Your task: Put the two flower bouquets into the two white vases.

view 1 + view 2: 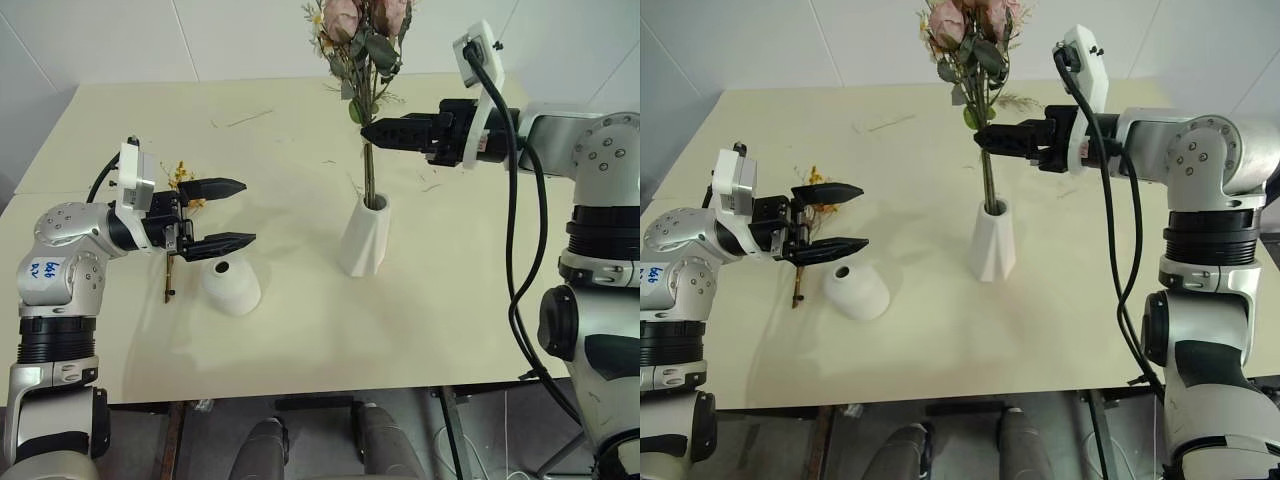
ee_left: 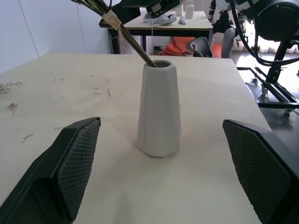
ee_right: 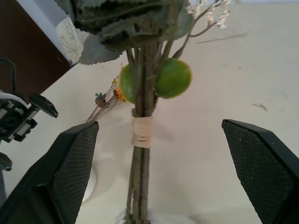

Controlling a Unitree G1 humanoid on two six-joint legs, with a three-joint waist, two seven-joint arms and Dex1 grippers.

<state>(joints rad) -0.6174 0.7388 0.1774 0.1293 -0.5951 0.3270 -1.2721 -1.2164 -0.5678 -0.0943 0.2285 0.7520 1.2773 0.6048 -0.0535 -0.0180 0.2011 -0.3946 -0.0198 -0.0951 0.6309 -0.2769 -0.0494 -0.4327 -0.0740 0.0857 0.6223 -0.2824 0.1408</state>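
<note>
Already upright, the rose bouquet (image 1: 362, 30) stands in the tall faceted vase (image 1: 364, 237) at mid-bench (image 1: 300, 340), both hands spread open.

Head views show the left hand (image 1: 222, 214) empty above the squat dome vase (image 1: 231, 284), the yellow-orange bunch (image 1: 177, 215) lying flat beside it, and the right hand (image 1: 988, 139) level with the rose stems. Its wrist view adds the paper tie (image 3: 142, 131) binding them between the wide, untouching fingers (image 3: 70, 163).
</note>
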